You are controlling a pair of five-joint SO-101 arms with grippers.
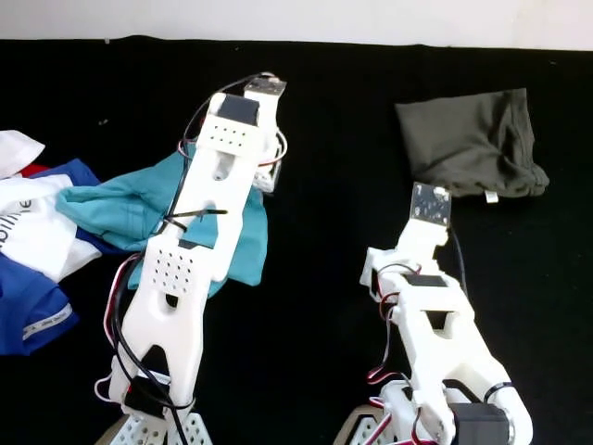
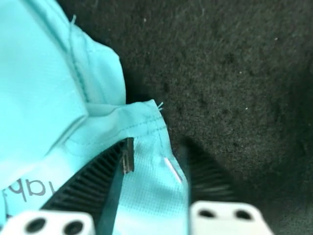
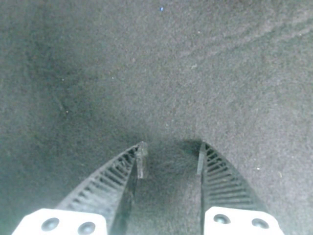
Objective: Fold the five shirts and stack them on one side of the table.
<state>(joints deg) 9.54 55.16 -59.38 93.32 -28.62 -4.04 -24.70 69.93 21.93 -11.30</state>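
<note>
Crumpled blue-and-white shirts point(image 1: 32, 255) heaped at the left edge, rumpled teal shirt point(image 1: 111, 209) touching them, partly under the left arm point(image 1: 199, 241), left gripper point(image 2: 155, 156) jaws apart astride its hem, right gripper point(image 3: 170, 159) parted over bare black tablecloth point(image 1: 343, 102), folded olive-grey shirt point(image 1: 473, 144) far right.

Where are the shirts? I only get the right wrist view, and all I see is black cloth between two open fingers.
Observer: A folded dark green shirt lies on the far right of the table, beyond your right gripper.
Operator: Any more?
Observer: A teal shirt lies crumpled, partly under the left arm.
Operator: Is that arm grabbing it?
Observer: The left gripper is open, with the shirt's edge between its fingers.
</note>
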